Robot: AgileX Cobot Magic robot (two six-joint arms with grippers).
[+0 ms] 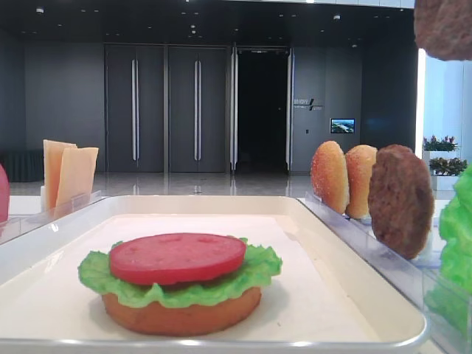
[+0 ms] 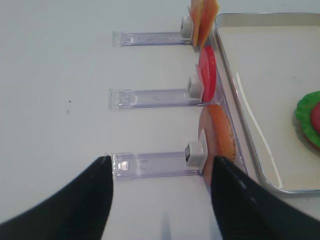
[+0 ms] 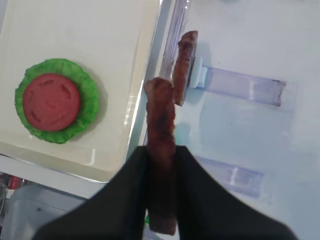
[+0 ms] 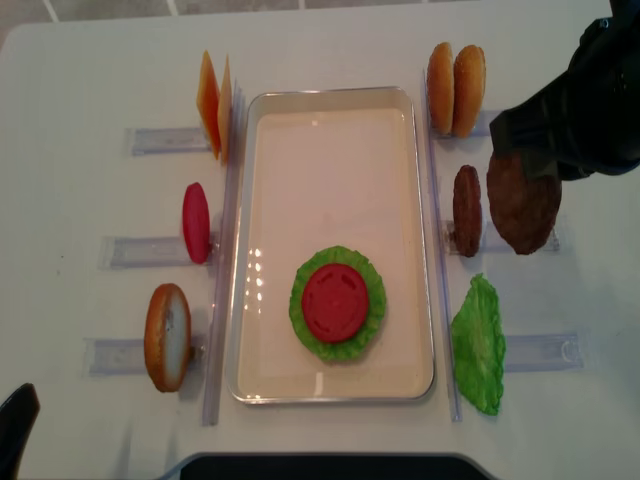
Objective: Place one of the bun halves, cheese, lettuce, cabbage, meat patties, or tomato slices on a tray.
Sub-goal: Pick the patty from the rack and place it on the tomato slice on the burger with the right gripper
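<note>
- The tray [image 4: 262, 250] is off-white with a glossy rim.
- The tomato slice [image 4: 335, 303] is red.
- The lettuce [image 4: 372, 300] is bright green.
- The bun halves [image 4: 455, 76] are golden-orange and speckled.
- The meat patties [image 4: 522, 212] are reddish-brown.
- The cheese [image 4: 215, 103] is pale yellow-orange.

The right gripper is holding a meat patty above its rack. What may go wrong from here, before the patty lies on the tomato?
1. The right gripper pinches the meat patty only at its edge, so it may slip or swing on the way.
2. The second patty stands in the rack just beside it; a low move may knock it over.
3. The tomato slice on lettuce is a small target on the tray; an off-centre release may slide off.
</note>
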